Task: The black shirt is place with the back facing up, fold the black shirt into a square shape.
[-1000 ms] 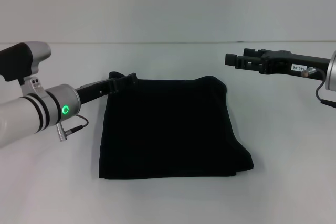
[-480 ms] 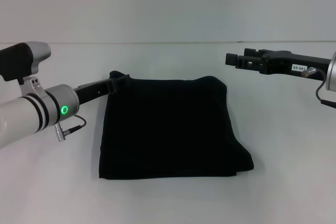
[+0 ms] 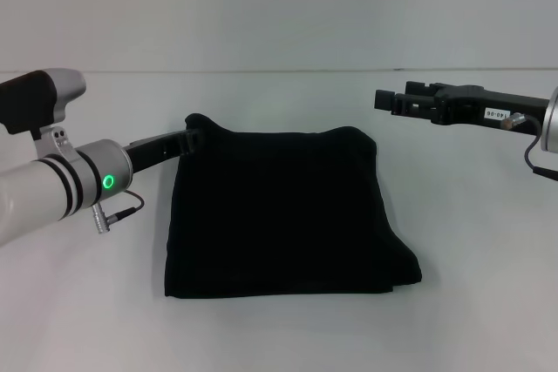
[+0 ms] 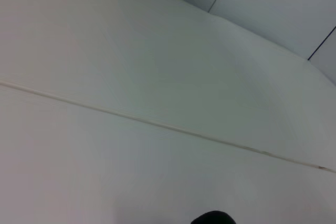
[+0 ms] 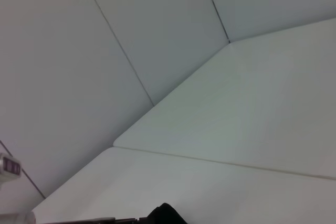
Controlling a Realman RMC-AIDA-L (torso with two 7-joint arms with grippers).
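White table (image 3: 288, 337), black shirt (image 3: 279, 215) folded.

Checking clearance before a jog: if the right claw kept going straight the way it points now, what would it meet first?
Probably nothing: the right claw points toward the robot's left, held above the table beyond the black shirt. Depth is unclear.

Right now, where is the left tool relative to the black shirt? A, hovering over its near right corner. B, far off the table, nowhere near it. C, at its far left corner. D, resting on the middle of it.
C: in the head view the left tool meets the far left corner of the folded black shirt, while the right tool hangs clear beyond the far right corner.
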